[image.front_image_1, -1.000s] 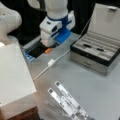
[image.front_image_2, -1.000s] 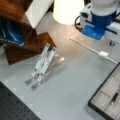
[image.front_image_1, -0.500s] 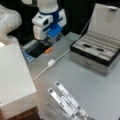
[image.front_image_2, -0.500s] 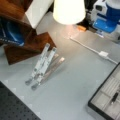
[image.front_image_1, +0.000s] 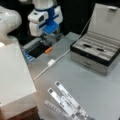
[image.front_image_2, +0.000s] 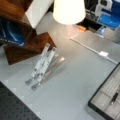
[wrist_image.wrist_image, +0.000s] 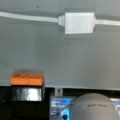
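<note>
My gripper hangs from a white and blue hand at a front view's top, just above and behind a small orange block. The block lies on the grey table near its far edge and nothing is touching it. In the wrist view the orange block sits at the lower left, and no fingers show there. A white cable with a square adapter runs across the table in front of the block. The blue and white hand also shows at a front view's top right, with the orange block to its left.
An open grey case with pens stands at the right. A folded metal stand lies near the front. A white box sits on a wooden shelf at the left. A white dome blocks part of the back edge.
The hand has shifted a little to a front view's left, away from the table. The orange block, cable and stand have stayed put.
</note>
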